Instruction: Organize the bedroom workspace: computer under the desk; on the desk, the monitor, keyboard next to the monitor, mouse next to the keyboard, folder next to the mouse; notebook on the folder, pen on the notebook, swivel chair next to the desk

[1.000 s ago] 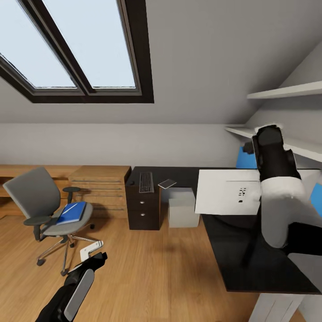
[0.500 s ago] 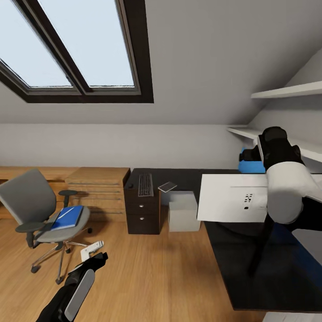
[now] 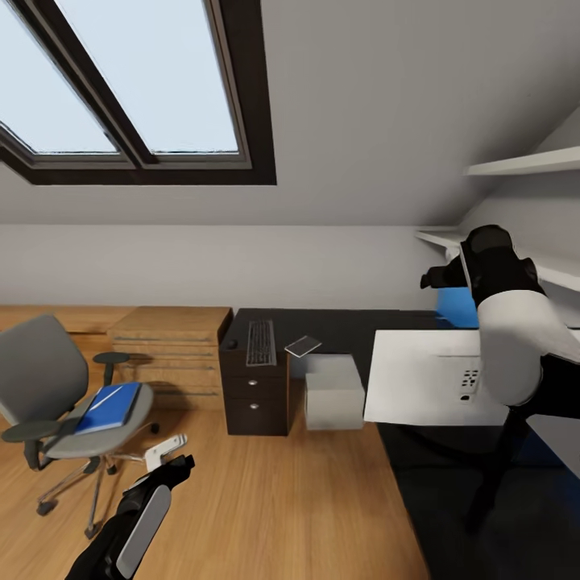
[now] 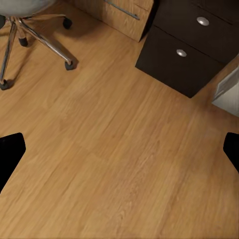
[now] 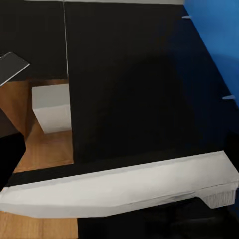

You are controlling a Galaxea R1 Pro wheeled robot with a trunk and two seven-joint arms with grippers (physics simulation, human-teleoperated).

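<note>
The swivel chair stands on the floor at the left, and the blue folder lies on its seat with a thin pale pen across it. The desk carries the keyboard, the mouse to its left and the notebook to its right. Under the desk stands the computer. The monitor stands on the desk's near wing, back towards me. My left gripper hangs open over bare floor. My right gripper is open above the monitor.
The dark drawer unit holds up the desk's left end, next to low wooden shelving. White wall shelves and a blue panel are at the right. Wooden floor lies between the chair's chrome base and the desk.
The whole picture has shifted: the chair sits further left and the monitor further right, so the camera moved. My right arm is still in front of the monitor.
</note>
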